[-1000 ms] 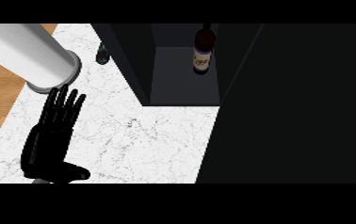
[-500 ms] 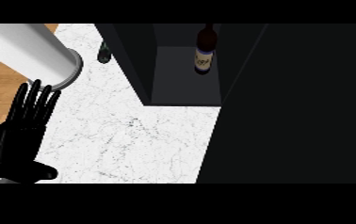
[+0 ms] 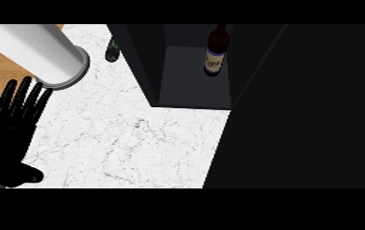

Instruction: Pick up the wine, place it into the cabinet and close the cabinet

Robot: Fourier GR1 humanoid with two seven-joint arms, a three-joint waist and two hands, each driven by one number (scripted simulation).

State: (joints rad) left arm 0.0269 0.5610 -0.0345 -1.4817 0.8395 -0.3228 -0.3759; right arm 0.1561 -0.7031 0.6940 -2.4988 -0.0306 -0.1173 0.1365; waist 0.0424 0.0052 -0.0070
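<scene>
Head view: at eight o'clock the left hand (image 3: 19,130) is open, fingers straight and pointing up, at the left edge of the marble counter (image 3: 128,142). At ten o'clock slants a pale cylinder (image 3: 43,52). At twelve o'clock the wine bottle (image 3: 216,50) stands upright inside the open dark cabinet (image 3: 192,89).

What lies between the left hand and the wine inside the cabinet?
In the head view, bare white marble counter runs from the left hand to the cabinet's dark side wall; the wine stands inside, beyond it.
</scene>
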